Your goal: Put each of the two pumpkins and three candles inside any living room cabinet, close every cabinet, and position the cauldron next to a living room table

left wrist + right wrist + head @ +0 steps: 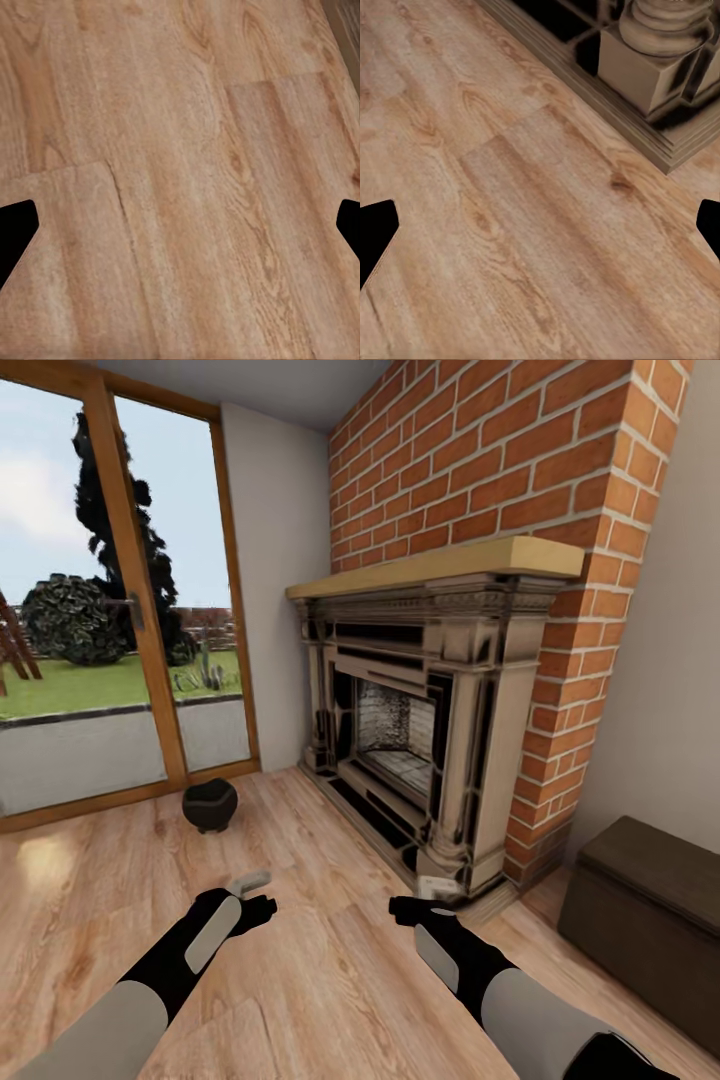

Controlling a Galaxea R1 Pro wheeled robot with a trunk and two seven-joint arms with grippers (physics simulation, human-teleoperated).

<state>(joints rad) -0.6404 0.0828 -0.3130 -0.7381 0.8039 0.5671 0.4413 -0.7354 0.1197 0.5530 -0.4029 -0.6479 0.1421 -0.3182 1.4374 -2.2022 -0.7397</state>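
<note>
We look at a room with a fireplace (420,730).
The black cauldron (210,805) sits on the wood floor (320,980) by the glass door (110,610). Our left gripper (262,905) and right gripper (400,908) are both spread wide, holding nothing.

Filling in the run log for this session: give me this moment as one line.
cauldron: on floor by glass door | left gripper: open, empty | right gripper: open, empty | fireplace: ahead

Head camera looks forward and down over the wooden floor (330,980) toward a brick fireplace (420,730), right of centre. Both wrist cameras face the floor close up; the right one shares the fireplace's base (660,67).
</note>
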